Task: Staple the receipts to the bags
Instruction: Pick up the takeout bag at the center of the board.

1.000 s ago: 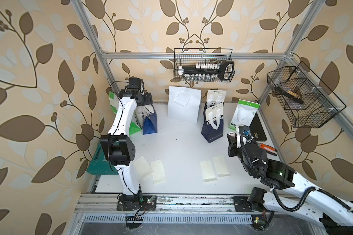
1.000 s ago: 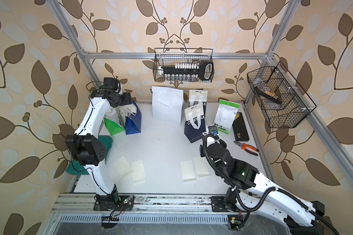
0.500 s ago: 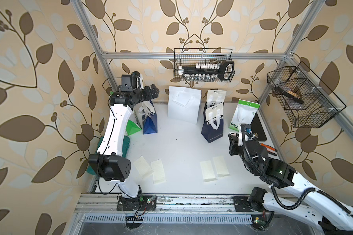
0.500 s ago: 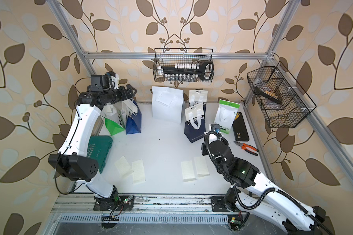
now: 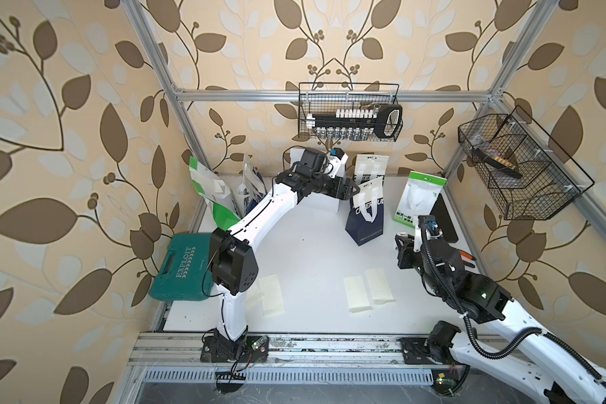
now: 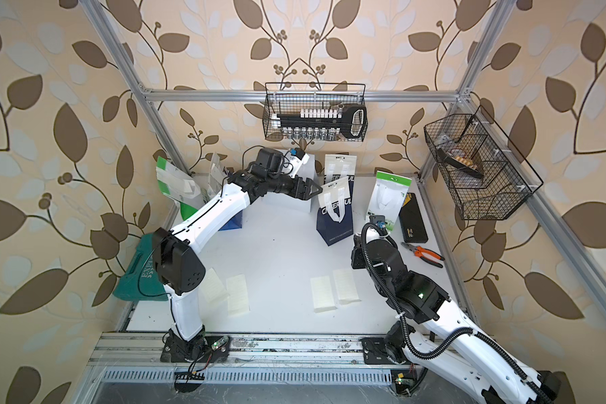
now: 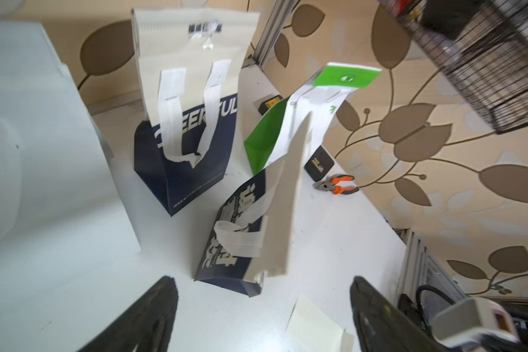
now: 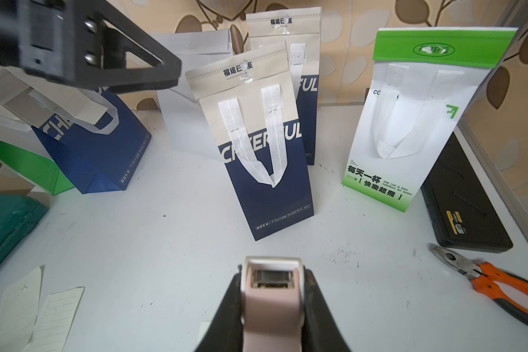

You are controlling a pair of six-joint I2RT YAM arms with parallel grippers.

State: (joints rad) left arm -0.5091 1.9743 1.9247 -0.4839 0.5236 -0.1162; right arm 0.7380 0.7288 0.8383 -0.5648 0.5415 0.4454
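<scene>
A teal case [image 5: 182,269] lies flat at the far left edge of the table [image 5: 312,252]. Behind it the left green bag [image 5: 207,189] leans toward the wall. A blue bag [image 8: 95,152] stands just beside it with a lined slip [image 8: 73,105] against its upper front; I cannot tell whether that slip is stapled.

The left gripper [image 6: 312,190] hangs above the table in front of the plain white bag [image 8: 192,91]. Its jaws are wide apart and hold nothing; in the left wrist view its fingers [image 7: 162,295] frame a navy bag, with more bags farther off.

Near the front edge, a left pair of receipts [image 5: 272,295] lies flat beside the left arm, one slip partly hidden by the elbow. A right pair of receipts [image 5: 355,292] lies side by side nearer the right arm.

At mid-table the front navy bag [image 5: 366,224] stands upright, with the rear navy bag [image 5: 369,168] behind it by the wall. The right green bag [image 5: 418,199] stands upright to their right.

The right gripper [image 8: 272,274] is high over the table, facing the front navy bag, with its jaws clamped on a pink-and-white stapler [image 8: 272,307]. A black case [image 8: 464,204] lies flat by the right wall, and orange-handled pliers [image 8: 497,283] lie just in front of it.
</scene>
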